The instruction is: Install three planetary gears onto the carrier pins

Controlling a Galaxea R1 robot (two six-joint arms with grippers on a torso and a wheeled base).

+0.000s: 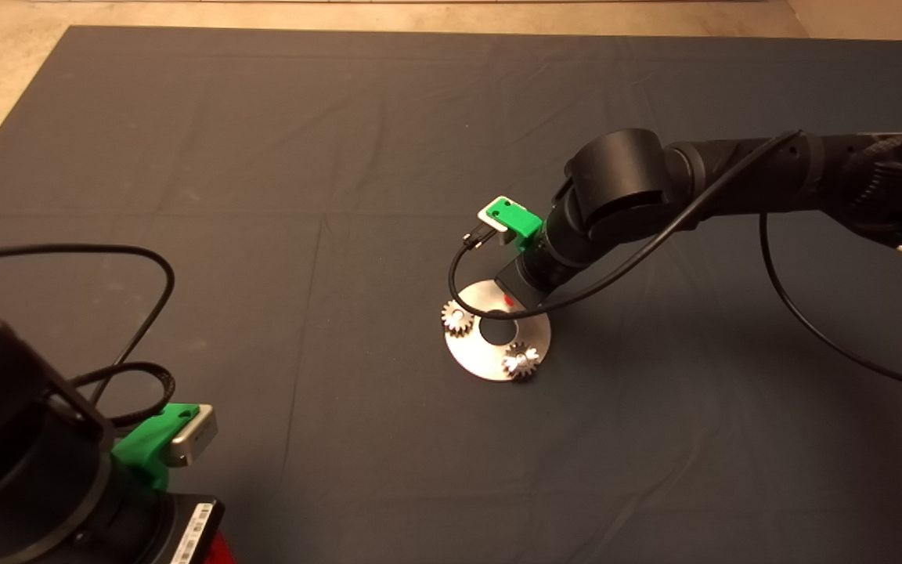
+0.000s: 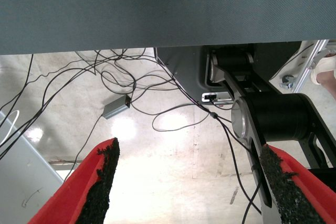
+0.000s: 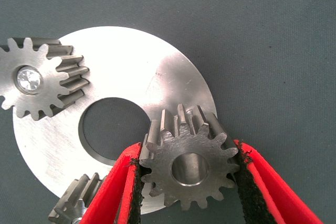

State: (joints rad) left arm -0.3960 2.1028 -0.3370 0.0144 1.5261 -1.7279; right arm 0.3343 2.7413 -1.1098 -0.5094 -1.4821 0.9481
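Gears: three (two on pins)

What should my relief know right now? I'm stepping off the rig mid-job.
Right tool: shut on the third small silver-grey metal spur gear, held over the flat round silver metal disc; its centre hole looks empty, so it is not yet on a pin.
Left tool: open, parked at the mat's lower left edge.
Done: two gears sit on their pins.
Left: lower the held gear onto the last pin, which is hidden under it, then release.
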